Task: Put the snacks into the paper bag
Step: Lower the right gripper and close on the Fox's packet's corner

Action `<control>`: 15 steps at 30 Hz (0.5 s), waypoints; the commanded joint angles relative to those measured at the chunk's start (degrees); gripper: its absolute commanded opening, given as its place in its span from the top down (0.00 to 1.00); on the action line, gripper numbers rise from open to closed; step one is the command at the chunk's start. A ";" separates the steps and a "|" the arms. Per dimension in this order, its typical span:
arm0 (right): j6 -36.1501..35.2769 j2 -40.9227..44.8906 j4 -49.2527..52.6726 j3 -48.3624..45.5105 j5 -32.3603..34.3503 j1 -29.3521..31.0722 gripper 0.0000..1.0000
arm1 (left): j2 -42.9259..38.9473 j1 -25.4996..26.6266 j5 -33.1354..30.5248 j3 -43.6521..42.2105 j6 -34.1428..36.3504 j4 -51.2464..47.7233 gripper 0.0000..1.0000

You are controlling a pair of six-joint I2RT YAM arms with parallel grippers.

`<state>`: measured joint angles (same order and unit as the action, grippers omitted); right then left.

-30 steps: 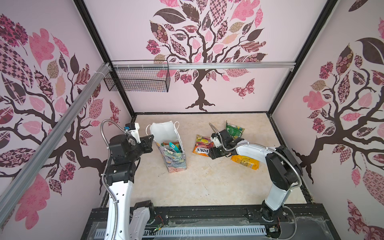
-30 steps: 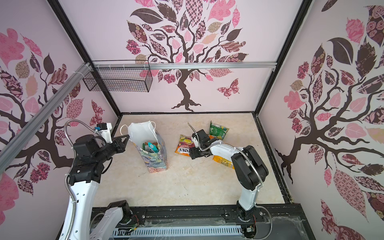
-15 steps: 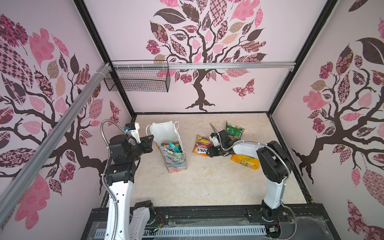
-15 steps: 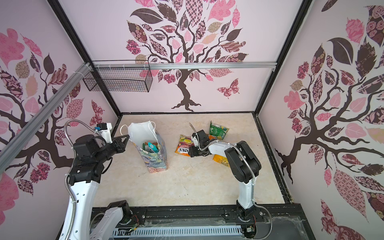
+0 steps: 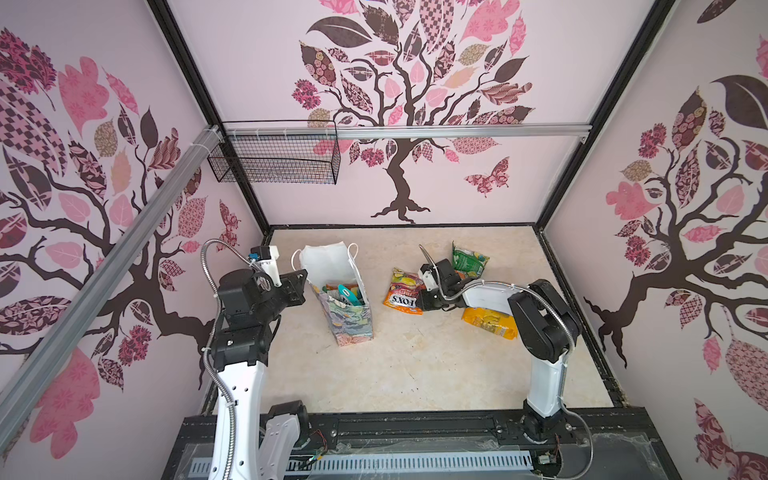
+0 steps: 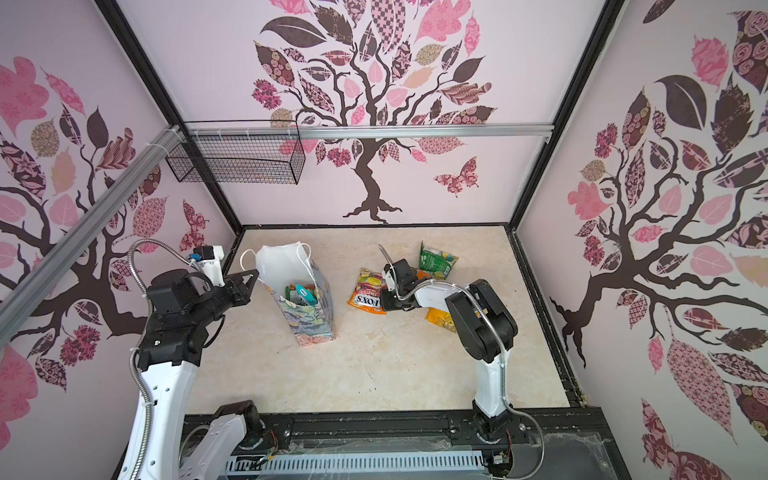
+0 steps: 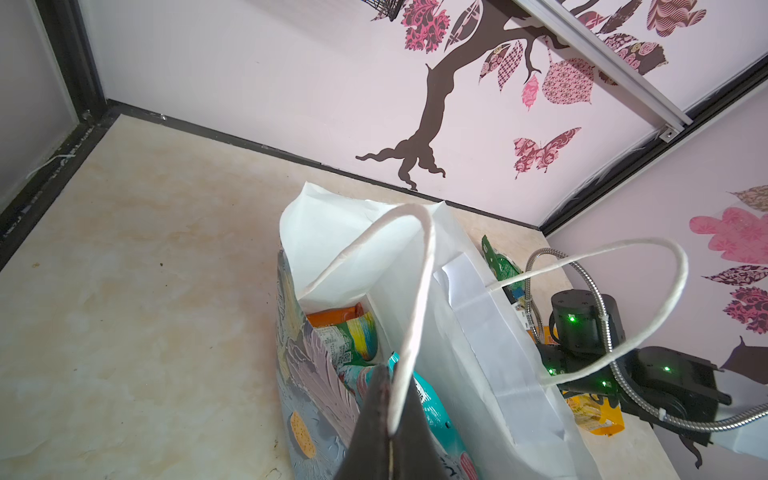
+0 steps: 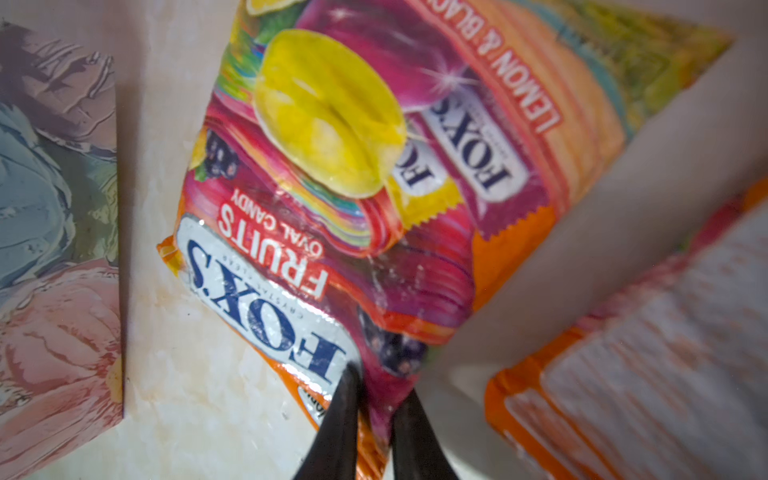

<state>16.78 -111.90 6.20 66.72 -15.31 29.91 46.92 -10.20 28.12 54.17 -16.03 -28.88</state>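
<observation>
In a top view the right gripper [image 5: 423, 301] now sits on the edge of the FOX'S packet [image 5: 403, 291]. The packet lies flat on the bench [image 5: 415, 374], at 3 o'clock from the paper bag [image 5: 347, 309]. A second ago the gripper's jaws stood spread beside that edge, and the arm's elbow has since swung inward. A green packet [image 5: 469, 259] lies at 2 o'clock from the FOX'S packet and a yellow packet [image 5: 490, 322] at 4 o'clock. The left gripper [image 5: 297, 283], at the bag's 9 o'clock, has not shifted.

From the left wrist, the left gripper is pressed together on the bag's cord handle [image 7: 419, 291]. The mouth is held open, with several snacks [image 7: 345, 332] already inside.

From the right wrist, the jaws have come together, pinching the packet's corner. The grasp looks made, so lifting and carrying toward 9 o'clock should follow. Such a thin corner hold could slip.
</observation>
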 commanded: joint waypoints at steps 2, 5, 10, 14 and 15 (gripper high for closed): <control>0.13 0.46 0.62 1.04 -0.91 -0.23 0.93 | -0.49 0.14 -0.29 0.32 1.00 0.92 1.00; -0.16 2.33 0.82 0.88 -2.29 -0.25 0.98 | -0.50 0.13 -0.34 0.34 0.96 0.93 1.00; -1.42 6.36 3.00 1.39 -4.00 -0.25 1.00 | -0.62 0.10 -0.39 0.33 1.00 0.92 1.00; -1.64 11.17 3.86 1.17 -4.64 -0.20 1.00 | -0.84 0.12 -0.35 0.32 1.05 0.92 1.00; -1.64 12.45 4.10 1.22 -4.71 -0.18 1.00 | -0.79 0.09 -0.35 0.33 1.00 0.86 1.00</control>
<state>16.38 -106.61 9.32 66.70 -18.68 29.91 46.89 -10.20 27.92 54.17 -16.05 -28.88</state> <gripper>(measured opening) 0.040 0.050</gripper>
